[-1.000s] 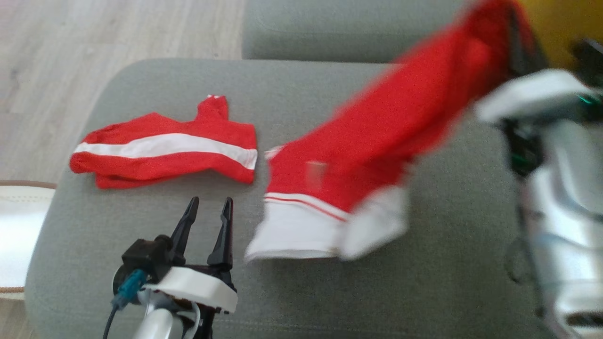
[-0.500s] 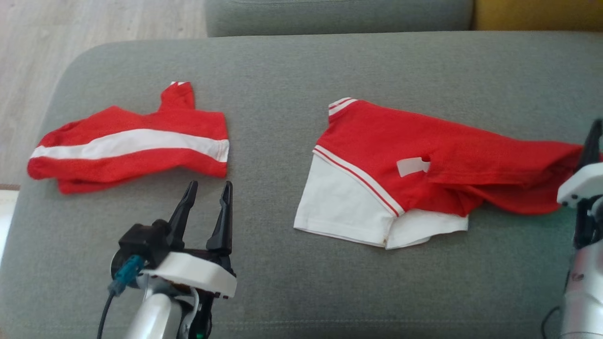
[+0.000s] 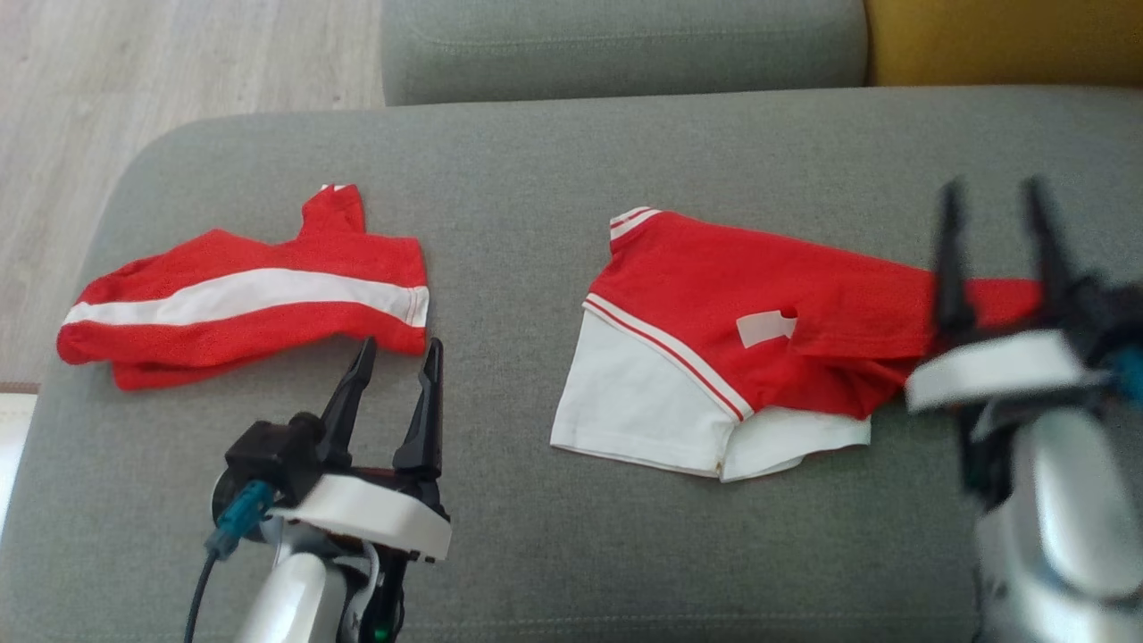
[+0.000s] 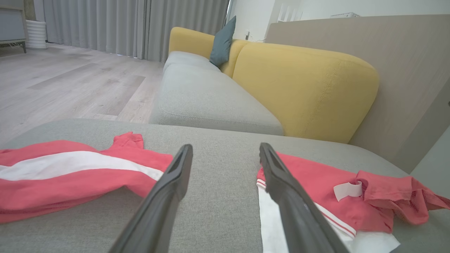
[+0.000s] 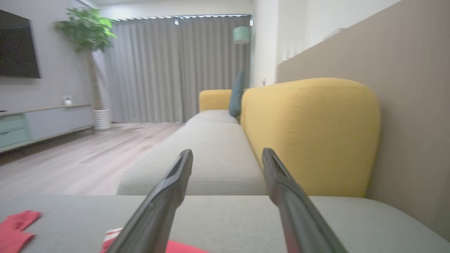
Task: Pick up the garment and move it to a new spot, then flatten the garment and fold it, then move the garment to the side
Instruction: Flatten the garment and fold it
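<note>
The garment is a red shirt with a white lower part and a white tag, lying crumpled on the grey cushion; the left wrist view has it at the right, and a red strip of it peeks between the fingers in the right wrist view. My right gripper hovers open above the garment's right end, holding nothing. My left gripper stands open near the front, just below a second red garment with a white stripe, touching neither piece.
The striped red garment lies folded at the cushion's left. A second grey seat and a yellow backrest sit behind. Wooden floor runs along the left edge of the cushion.
The right gripper carried the garment through the air, let it down onto the cushion and opened. It has since lifted off the cloth's right end. The camera shifted slightly.
</note>
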{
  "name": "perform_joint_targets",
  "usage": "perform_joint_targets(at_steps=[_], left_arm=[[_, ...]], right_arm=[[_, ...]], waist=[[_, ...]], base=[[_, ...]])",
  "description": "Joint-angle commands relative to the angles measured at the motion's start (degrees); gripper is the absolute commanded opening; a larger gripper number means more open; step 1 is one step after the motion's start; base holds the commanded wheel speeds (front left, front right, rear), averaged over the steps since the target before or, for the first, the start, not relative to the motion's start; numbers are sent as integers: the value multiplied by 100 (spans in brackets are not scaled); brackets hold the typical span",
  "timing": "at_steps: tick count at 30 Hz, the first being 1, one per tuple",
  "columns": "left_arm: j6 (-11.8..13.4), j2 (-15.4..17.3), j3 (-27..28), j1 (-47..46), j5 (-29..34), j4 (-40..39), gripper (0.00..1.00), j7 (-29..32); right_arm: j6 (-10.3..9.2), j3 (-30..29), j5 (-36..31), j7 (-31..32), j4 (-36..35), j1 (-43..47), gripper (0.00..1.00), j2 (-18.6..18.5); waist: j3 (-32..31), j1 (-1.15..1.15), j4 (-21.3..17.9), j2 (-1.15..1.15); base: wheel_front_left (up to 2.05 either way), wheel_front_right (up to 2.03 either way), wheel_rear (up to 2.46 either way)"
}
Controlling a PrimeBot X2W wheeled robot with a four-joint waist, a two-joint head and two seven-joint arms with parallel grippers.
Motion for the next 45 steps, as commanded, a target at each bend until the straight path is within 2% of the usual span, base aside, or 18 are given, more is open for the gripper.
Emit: perform_joint_targets(at_steps=[1,7,11,20,23,34,45], left_arm=[[20,6,173,-196,-61,-236,100,-70],[13,6,204,-58,-30,-189,100,-70],[-6,6,225,1,-140,-183,100,-70],[-43,6,211,-77,-133,-211,100,-70],[-45,6,171,-106,-135,-218,100,-70],[-23,6,-57,-297,-280,-152,100,-70],[66,6,-150,-567,-389,-270,100,-70]], right_arm=[[43,399,160,-118,-404,145,100,-11],[43,894,785,-248,-983,1076,100,-11],[43,1070,815,-265,-1065,1451,100,-11],[43,1148,730,-268,-1232,1523,100,-11],[43,1340,587,-269,-1216,1474,100,-11],[43,2819,98,285,-40,884,100,-11],[43,3625,56,776,1366,141,100,-11]], waist=[[-47,0,25,0],[-124,0,109,0],[-125,0,162,0],[-43,0,254,0],[40,0,331,0],[500,0,781,0],[892,0,1236,0]], base=[[0,0,0],[0,0,0],[0,0,0],[0,0,0],[0,0,0],[0,0,0],[0,0,0]])
